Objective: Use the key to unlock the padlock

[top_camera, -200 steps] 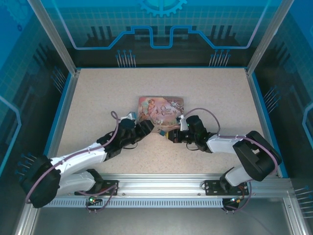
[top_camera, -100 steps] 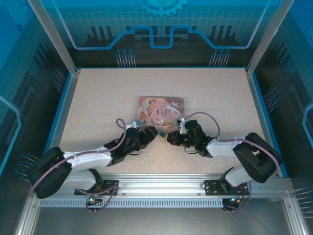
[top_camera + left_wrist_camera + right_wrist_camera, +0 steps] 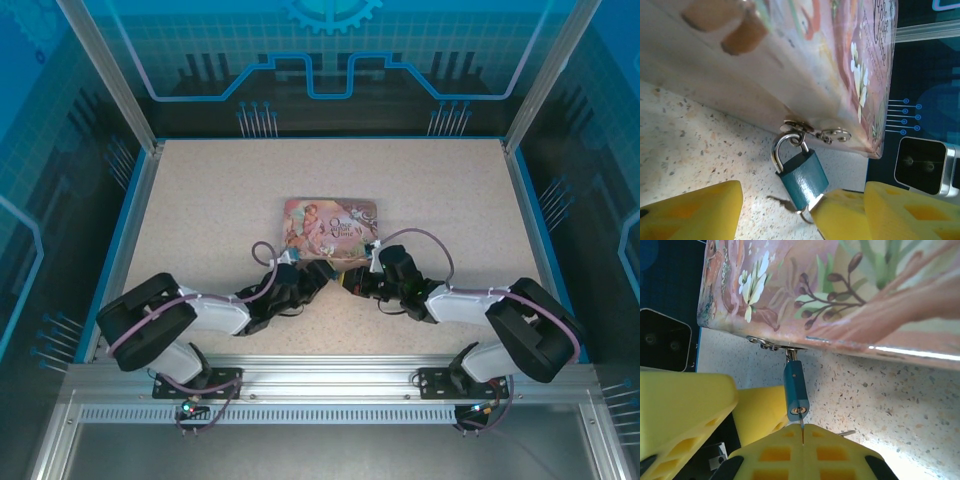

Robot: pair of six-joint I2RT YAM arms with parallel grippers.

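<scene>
You've got one piece of writing to read: curly script on the right half of the pink tin box (image 3: 330, 228) lid, seen from the top view. It looks like "Once Upon a Time", though the middle words blur. Your left wrist camera catches the same lettering (image 3: 883, 30) sideways, too slanted to read fully.

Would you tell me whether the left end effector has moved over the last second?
Yes: the left end effector slid right along the pink tin box's near edge, toward the padlock.
</scene>
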